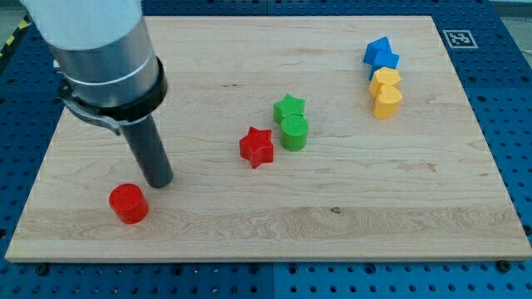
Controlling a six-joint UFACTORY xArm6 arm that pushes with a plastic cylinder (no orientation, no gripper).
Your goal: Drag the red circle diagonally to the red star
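The red circle lies on the wooden board near the view's bottom left. The red star lies near the board's middle, up and to the right of the circle. My tip rests on the board just up and right of the red circle, close to it; I cannot tell whether it touches. The rod rises to the grey arm body at the view's top left.
A green star and a green circle sit together just right of the red star. At the view's top right, a blue triangle and a blue cube sit above a yellow hexagon and a yellow heart.
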